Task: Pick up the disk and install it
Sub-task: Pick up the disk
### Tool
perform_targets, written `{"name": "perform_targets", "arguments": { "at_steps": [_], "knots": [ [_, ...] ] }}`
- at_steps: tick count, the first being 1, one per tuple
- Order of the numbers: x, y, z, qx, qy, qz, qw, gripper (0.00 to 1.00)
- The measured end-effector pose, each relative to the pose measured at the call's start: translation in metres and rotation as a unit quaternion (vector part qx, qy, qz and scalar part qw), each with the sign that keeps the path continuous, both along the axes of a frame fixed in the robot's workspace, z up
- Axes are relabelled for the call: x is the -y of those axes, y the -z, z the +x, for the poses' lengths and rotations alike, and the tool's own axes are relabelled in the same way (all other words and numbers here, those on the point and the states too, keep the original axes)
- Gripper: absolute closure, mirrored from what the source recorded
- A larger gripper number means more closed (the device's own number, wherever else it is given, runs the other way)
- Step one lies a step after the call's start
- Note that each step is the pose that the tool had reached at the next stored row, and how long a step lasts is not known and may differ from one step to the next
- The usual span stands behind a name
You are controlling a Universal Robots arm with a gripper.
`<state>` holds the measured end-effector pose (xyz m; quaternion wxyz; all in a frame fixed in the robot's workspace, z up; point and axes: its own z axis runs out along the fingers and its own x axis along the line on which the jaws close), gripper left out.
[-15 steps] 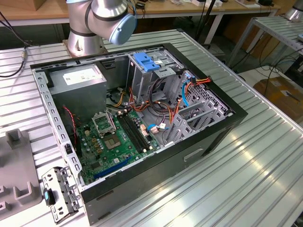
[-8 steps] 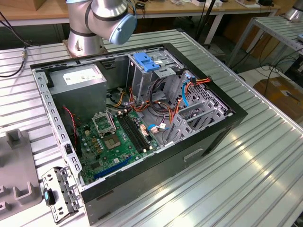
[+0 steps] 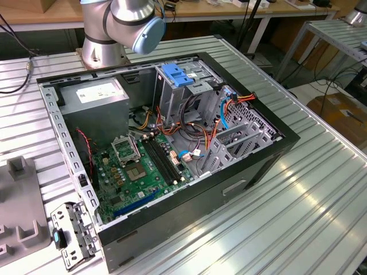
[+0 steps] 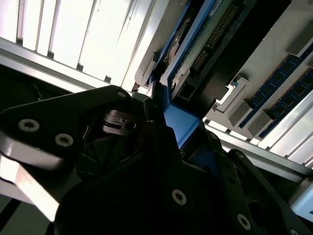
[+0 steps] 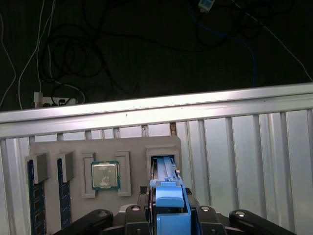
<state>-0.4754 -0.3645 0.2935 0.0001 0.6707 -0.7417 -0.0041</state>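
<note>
The ribbed metal desk [image 3: 321,189] carries an open computer case [image 3: 258,166] lying on its side, board and cables showing. The arm [image 3: 123,23] rises from its base behind the case. A grey tray [image 3: 17,200] lies on the desk just beside the case, at the exterior view's left edge.

In the first wrist view the tray [image 5: 132,147] has several recesses. The disk [image 5: 168,196] stands on edge in one slot [image 5: 152,164] of it, its blue rail end towards the camera. The hand [image 5: 169,220] sits right over that end, a dark finger [image 5: 146,215] flush against each side of the blue rail, so it is clamped on the disk while the disk's far end is still down in the slot.

In the second wrist view the disk's blue rail [image 4: 178,122] runs straight into the hand's dark body.

On the tray, apart from the disk, a chip [image 5: 105,175] lies in the next recess and two sticks [image 5: 33,196] stand at the far side.
</note>
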Motion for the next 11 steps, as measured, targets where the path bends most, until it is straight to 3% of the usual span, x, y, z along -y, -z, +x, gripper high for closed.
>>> {"name": "perform_targets", "arguments": {
  "at_steps": [11],
  "knots": [
    [-0.0001,-0.0082,0.0002,0.0002,0.0,-0.0018,1.0,0.62]
  ]
}}
